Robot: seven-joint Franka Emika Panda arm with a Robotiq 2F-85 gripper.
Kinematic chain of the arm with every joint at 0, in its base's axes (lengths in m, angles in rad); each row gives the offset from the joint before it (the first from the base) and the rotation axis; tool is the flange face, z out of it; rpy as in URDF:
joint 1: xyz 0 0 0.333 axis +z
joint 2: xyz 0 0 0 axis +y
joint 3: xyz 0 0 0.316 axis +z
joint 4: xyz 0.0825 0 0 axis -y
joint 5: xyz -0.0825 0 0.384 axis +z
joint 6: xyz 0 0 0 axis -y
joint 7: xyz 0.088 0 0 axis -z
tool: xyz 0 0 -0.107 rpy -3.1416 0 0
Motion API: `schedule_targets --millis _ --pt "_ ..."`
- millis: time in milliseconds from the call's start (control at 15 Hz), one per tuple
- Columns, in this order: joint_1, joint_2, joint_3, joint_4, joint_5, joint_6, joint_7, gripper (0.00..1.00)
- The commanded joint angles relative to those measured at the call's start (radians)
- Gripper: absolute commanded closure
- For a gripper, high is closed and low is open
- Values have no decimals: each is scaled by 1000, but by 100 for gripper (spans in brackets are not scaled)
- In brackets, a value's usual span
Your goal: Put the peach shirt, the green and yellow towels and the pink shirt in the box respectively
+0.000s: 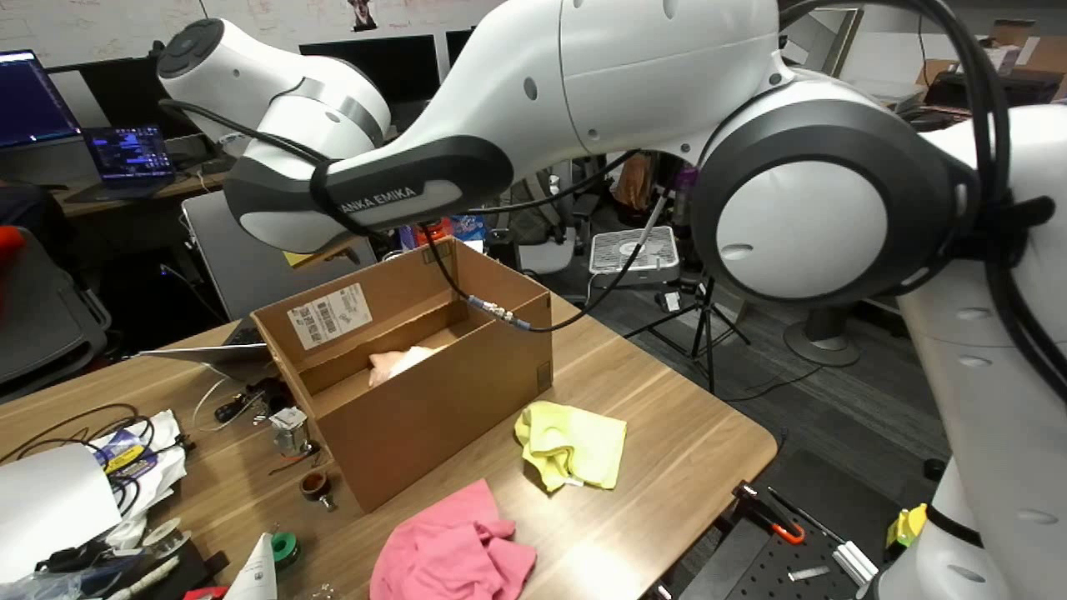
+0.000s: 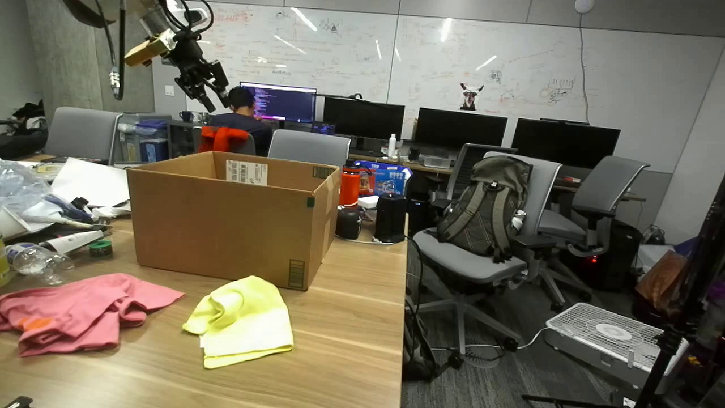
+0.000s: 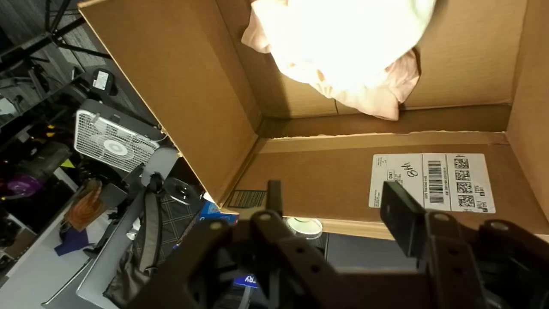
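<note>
- In an exterior view, the gripper (image 2: 213, 105) is held at the box's (image 2: 221, 229) 12 o'clock, above the rim, jaws apart, nothing gripped.
- The peach shirt (image 3: 384, 101) is contained inside, touching pale cloth (image 3: 351, 38) washed out by glare.
- On the table (image 2: 345, 340), the yellow towel (image 2: 243, 326) is placed at 6 o'clock, the pink shirt (image 2: 85, 311) at 8.
- At the towel's 3 o'clock, wood is exposed to the edge.

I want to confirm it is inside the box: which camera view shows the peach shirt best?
The wrist view: it looks into the box and shows the peach shirt largest, though glare hides the middle. In an exterior view, only a small patch shows; in an exterior view, the near wall hides it.
</note>
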Motion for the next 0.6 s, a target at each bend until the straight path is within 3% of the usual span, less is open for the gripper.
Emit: schedule_targets --millis 0,133,533 --pt "-4 3 3 30 11 -29 -28 5" --pt "-2 -8 2 11 7 -41 -24 0" --pt "-8 -61 9 -62 22 -84 -5 0"
